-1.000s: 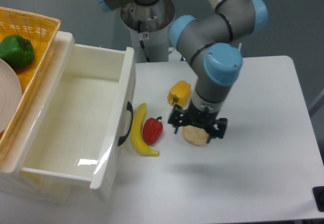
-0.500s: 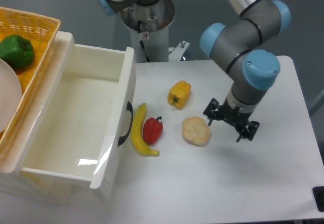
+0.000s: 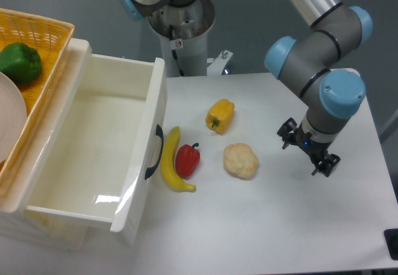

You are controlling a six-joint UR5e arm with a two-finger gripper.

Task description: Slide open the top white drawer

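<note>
The gripper hangs over the table's right side, fingers parted and holding nothing. The top white drawer lies well to its left, already drawn far out, its black handle facing right toward the banana, red pepper and piece of bread between them.

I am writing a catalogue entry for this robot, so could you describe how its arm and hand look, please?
The arm is made of matte grey cylindrical joints with light blue round end caps and a shiny silver tube section. The hand is small and black, with two short fingers; a tiny blue light shows on it. The base column is white, with a small red-marked label.
</note>
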